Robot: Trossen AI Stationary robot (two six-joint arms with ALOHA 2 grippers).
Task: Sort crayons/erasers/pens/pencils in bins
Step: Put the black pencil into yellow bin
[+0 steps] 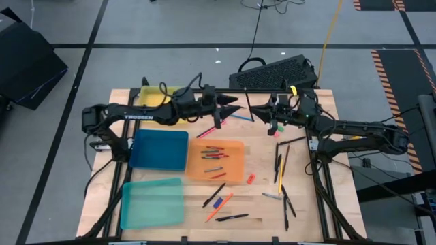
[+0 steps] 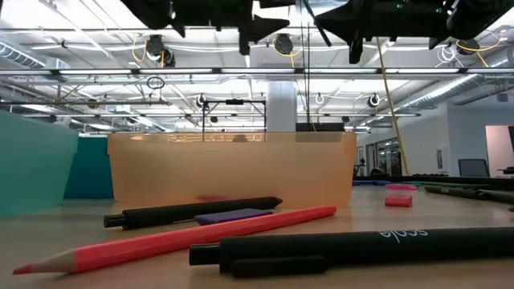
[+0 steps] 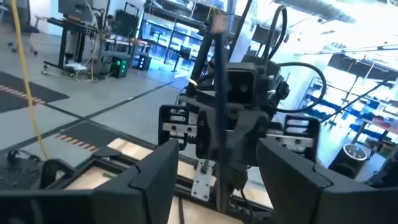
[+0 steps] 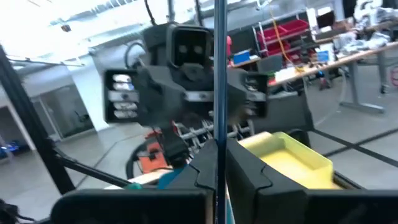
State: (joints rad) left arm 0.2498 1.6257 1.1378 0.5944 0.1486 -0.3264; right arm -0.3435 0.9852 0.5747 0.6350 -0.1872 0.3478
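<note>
My right gripper (image 1: 256,109) hangs above the table's far middle, shut on a slim dark pen (image 1: 250,109). My left gripper (image 1: 235,107) faces it from the left, open. Its two fingers (image 3: 155,180) stand apart just short of the pen (image 3: 217,93) and touch nothing. The yellow bin (image 1: 160,96), the blue bin (image 1: 160,150), the orange bin (image 1: 218,162) with several sticks in it, and the teal bin (image 1: 151,203) stand on the left half. More pens (image 1: 279,167), a red pencil (image 2: 185,239) and a red eraser (image 1: 250,179) lie loose on the table. My right gripper pinches the pen's shaft (image 4: 219,134) between its two shut fingers, about midway along it. The fingers come level from the table's right and lie across the pen. The pen is lifted clear of the table and runs roughly from far to near in the high view.
A black case with a handle sits just beyond the table's far edge. A green eraser (image 1: 279,127) and a blue pen (image 1: 240,117) lie under the two grippers. Black pens (image 2: 361,245) and a blue eraser (image 2: 233,215) lie near the front edge.
</note>
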